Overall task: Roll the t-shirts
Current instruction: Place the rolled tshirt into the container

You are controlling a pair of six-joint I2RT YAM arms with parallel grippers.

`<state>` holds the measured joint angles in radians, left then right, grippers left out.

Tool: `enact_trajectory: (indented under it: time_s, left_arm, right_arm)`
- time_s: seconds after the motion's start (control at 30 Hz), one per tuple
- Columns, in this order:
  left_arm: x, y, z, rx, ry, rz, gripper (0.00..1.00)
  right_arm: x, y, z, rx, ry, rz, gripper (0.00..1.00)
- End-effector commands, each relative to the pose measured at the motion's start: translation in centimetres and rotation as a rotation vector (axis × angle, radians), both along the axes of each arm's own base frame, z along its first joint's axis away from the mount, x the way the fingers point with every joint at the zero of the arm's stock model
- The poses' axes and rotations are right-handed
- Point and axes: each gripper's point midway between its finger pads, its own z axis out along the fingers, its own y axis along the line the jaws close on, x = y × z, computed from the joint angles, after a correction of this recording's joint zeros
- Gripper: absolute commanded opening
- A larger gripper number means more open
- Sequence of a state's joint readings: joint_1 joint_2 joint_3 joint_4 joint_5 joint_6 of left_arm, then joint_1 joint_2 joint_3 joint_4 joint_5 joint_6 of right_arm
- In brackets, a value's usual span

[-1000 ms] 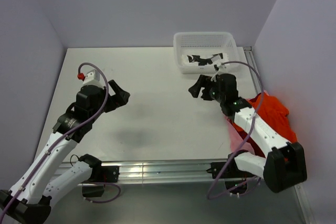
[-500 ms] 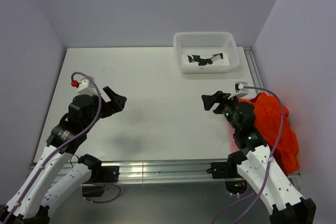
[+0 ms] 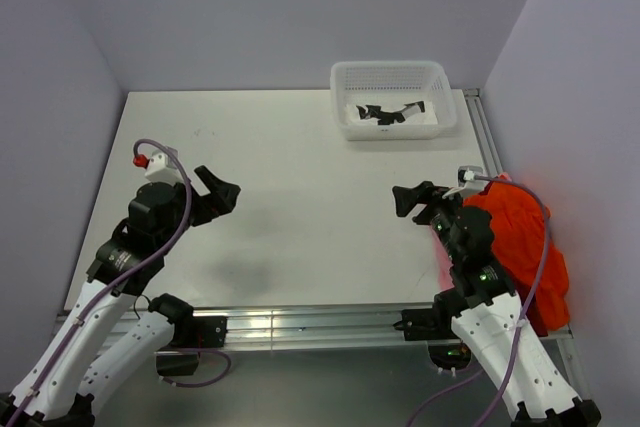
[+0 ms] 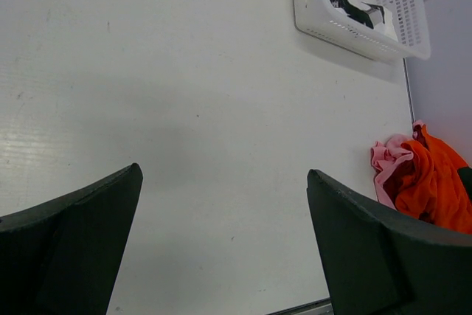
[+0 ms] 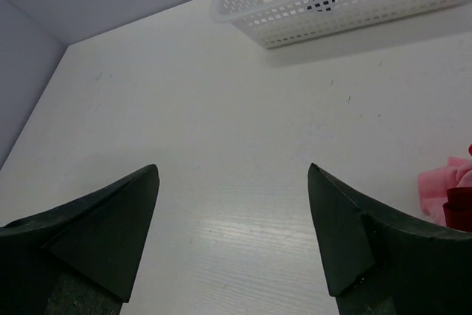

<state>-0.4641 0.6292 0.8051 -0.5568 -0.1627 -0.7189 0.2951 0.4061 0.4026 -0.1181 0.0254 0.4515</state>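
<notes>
Left: the left gripper hovers above the near-left part of the table. Its two dark, matte, wedge-shaped fingers are spread wide, with nothing held between them and nothing touching them. The table is a flat, smooth white board with faint scuffs.

Centre-right, far: a white plastic basket stands at the far edge. It is rectangular with rounded corners, and its walls are pierced in a fine mesh. Inside lies a crumpled white t-shirt of soft, thin cloth with black markings.

Right, near: the right gripper hangs over the table just left of the cloth heap. Its black, tapered fingers are parted about as far as those of the left gripper; it is empty and touches nothing.

Far right: the orange-red t-shirts lie in a loose, wrinkled heap at the right edge of the table, beside the right arm. A fold of pink cloth shows at the left side of the heap, touching it.
</notes>
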Motion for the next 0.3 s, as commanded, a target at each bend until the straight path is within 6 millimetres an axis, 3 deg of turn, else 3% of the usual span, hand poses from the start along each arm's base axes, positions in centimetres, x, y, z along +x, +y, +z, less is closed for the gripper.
enact_trajectory:
  time_s: [0.0, 0.27]
  left_arm:
    - [0.19, 0.21, 1.08, -0.006, -0.045, 0.008, 1.0]
    - [-0.07, -0.02, 1.47, -0.001, -0.046, -0.011, 0.99]
  right_arm:
    - [-0.06, -0.54, 0.58, -0.002, -0.017, -0.03, 0.88]
    - [-0.13, -0.62, 1.1, 0.001, -0.038, -0.032, 0.88]
